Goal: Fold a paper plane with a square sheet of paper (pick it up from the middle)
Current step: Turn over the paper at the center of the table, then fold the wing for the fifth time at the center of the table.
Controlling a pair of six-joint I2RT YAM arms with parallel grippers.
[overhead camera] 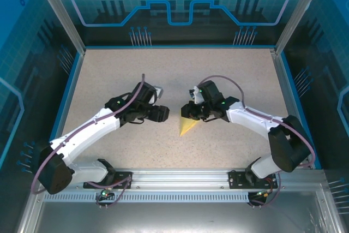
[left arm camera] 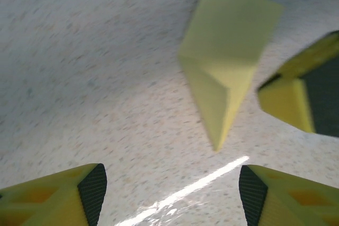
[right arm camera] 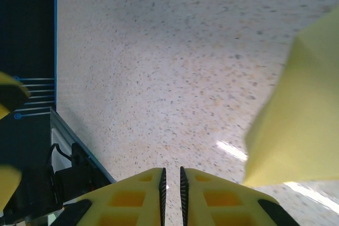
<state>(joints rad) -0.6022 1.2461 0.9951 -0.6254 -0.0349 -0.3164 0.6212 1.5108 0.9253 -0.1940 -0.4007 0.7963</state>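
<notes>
Top external view, starting at the left: the left arm [overhead camera: 87, 129] reaches in over the counter [overhead camera: 120, 75], and the left jaws stand wide apart with nothing between them. Just to their right, slightly nearer the bases, lies the plane [overhead camera: 188, 126], its tip aimed toward the near edge. From the left wrist it sits ahead of the left jaws and off to their right, outside the gap, with one flap raised along a lengthwise crease.

Further right, the right jaws hover at the plane's blunt end, and one of their yellow fingers [left arm camera: 288, 101] shows just beside the paper. From the right wrist these jaws are drawn almost together, with only a thin slit between them and nothing visible in it. The paper lies to their right, outside the grip. Whether it touches them I cannot tell.

As for progress, the sheet is already a narrow pointed dart, so the folding looks largely done. What seems left is flattening or evening the flaps, and perhaps setting the plane down neatly.

Around the jaws the counter is bare and speckled. The rail [overhead camera: 180, 177] runs behind them at the near edge, and the blue panels [overhead camera: 180, 4] stand well beyond. The only crowding I judge is between the two sets of jaws, which sit near each other across the plane.
</notes>
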